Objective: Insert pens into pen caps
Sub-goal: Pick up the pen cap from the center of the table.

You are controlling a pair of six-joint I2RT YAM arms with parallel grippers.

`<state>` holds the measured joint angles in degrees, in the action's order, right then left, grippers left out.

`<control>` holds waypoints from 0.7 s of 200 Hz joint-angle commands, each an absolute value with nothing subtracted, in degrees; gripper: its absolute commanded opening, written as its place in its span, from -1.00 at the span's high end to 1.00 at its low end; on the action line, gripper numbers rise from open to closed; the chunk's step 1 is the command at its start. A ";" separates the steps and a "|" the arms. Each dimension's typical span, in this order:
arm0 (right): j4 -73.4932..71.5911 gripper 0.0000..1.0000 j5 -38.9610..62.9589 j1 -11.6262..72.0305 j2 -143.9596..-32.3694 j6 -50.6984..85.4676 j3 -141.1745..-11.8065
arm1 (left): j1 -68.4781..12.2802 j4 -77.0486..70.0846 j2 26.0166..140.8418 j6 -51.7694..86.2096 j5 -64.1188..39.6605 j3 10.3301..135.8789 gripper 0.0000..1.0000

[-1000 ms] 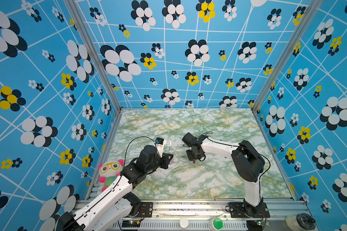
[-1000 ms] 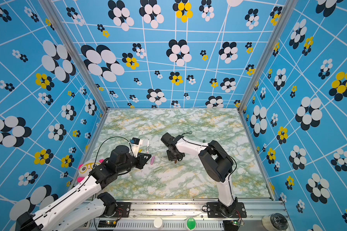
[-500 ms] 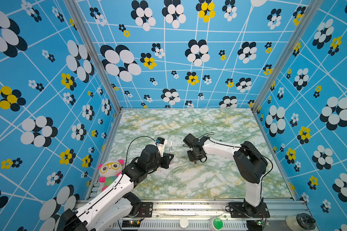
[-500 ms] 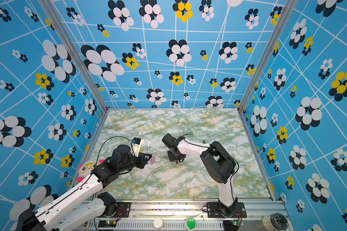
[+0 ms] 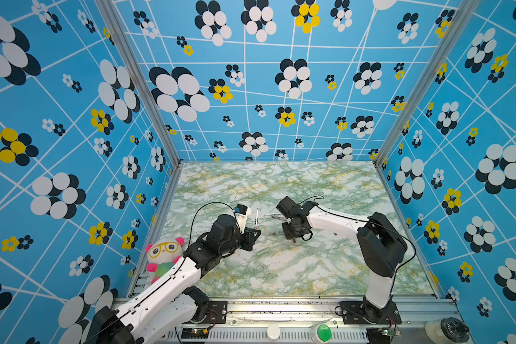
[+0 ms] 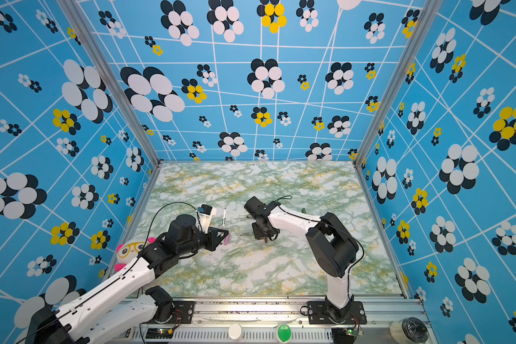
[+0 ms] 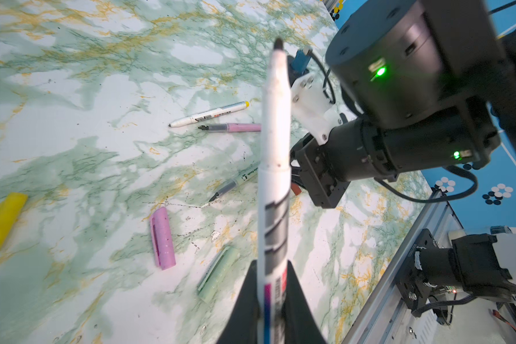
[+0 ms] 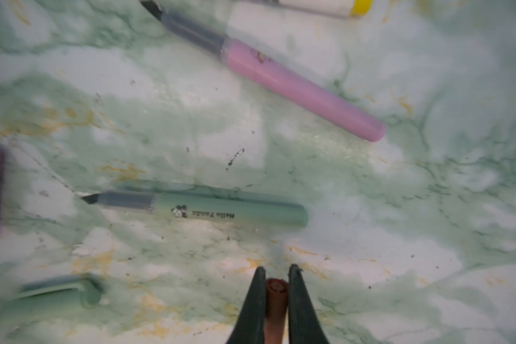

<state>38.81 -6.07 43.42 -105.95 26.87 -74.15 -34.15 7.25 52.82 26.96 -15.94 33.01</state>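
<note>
My left gripper [image 7: 273, 268] is shut on a white printed pen [image 7: 274, 178] with a dark tip that points towards the back of the table; in both top views this pen [image 5: 256, 218] [image 6: 223, 219] juts from the gripper [image 5: 252, 235]. My right gripper [image 8: 276, 272] is shut on a brown pen cap [image 8: 276, 293] just above the table, seen in a top view [image 5: 294, 240]. Loose on the table lie a pink pen [image 8: 295, 86], a pale green pen [image 8: 221, 210], a yellow-ended white pen [image 7: 209, 114], a pink cap [image 7: 162, 238], a pale green cap [image 7: 218, 272] and a yellow cap [image 7: 2, 222].
A plush panda toy [image 5: 163, 256] sits at the table's front left corner beside my left arm. Patterned blue walls close in the marble table [image 5: 310, 274] on three sides. A metal rail [image 5: 280, 306] runs along the front edge.
The right gripper's jaws have closed tighter on the brown cap and its wrist has shifted slightly. The left arm with its pen has barely moved.
</note>
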 commanded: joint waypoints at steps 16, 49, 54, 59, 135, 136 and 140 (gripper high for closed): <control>39.47 0.75 -2.43 39.15 -98.34 28.44 -76.52 | -34.94 2.07 55.50 26.49 -20.57 34.38 1.00; 35.50 0.74 1.88 35.68 -93.90 30.04 -77.69 | -37.27 -2.37 59.21 26.73 -22.32 34.44 1.00; 34.47 0.74 2.60 35.25 -93.28 30.43 -77.70 | -37.62 -3.11 59.88 26.87 -22.55 34.45 1.00; 33.35 0.74 3.32 34.87 -92.67 30.85 -77.68 | -38.03 -3.84 60.62 27.12 -22.65 34.56 1.00; 15.93 0.77 9.44 32.46 -85.81 40.76 -73.90 | -43.21 -10.20 68.65 30.32 -21.79 37.29 1.00; 15.70 0.77 9.47 32.49 -85.75 40.86 -73.78 | -43.23 -10.24 68.73 30.36 -21.80 37.28 1.00; 15.07 0.77 9.66 32.48 -85.55 41.24 -73.51 | -43.33 -10.41 68.92 30.51 -21.82 37.41 1.00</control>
<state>21.71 6.68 32.69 -87.37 36.91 -75.42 -42.54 -6.74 67.59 29.15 -21.47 35.20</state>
